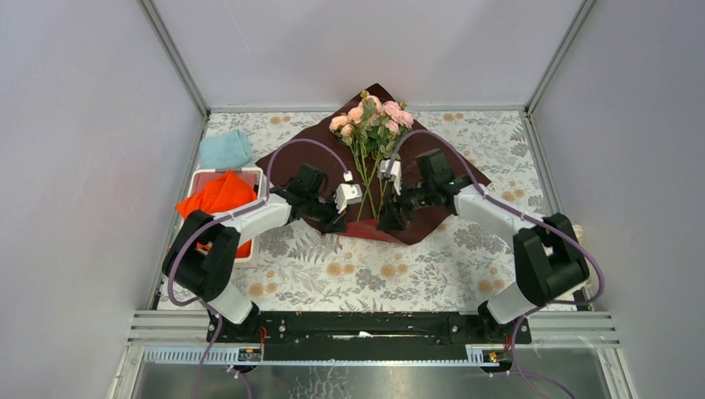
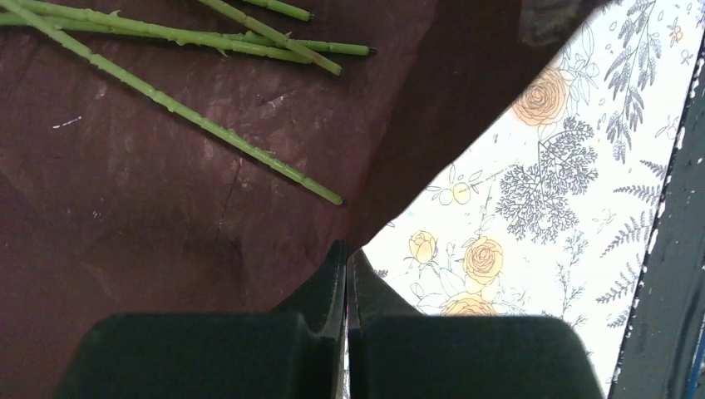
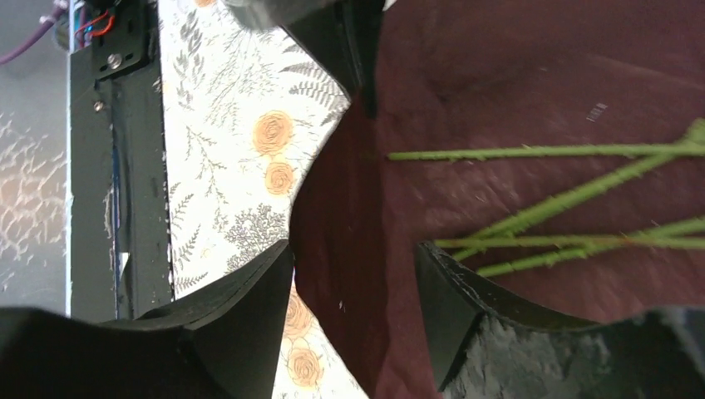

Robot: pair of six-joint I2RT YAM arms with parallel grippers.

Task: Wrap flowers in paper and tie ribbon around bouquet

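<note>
Nearest us, at the near corner of the large, thin, dark red sheet of wrapping paper [image 2: 125,233], the left gripper [image 2: 347,249] has its jaws pressed together on the sheet's edge. The edge rises in a fold from the tips, so we judge this a pinch on the paper. Just beside it the right gripper [image 3: 353,258] has its jaws apart over the same edge, gripping nothing. The paper lies as a diamond on the floral-printed tablecloth [image 1: 332,274], from mid-table toward the table's far edge. On it rest the pale pink artificial roses [image 1: 372,116], their thin green stems [image 2: 233,141] pointing to the near edge and the blooms at the paper's far corner. We take the task as barely begun: flowers laid on, a first fold only gripped, no cone, no tie (most of the work lies ahead). We find no ribbon in any view. In the top view the arms cover the paper's middle and the stem ends. Near the table's left edge a bright orange cloth [image 1: 218,195] hides most of a white container [image 1: 199,179], with a light blue cloth [image 1: 226,150] beyond.
</note>
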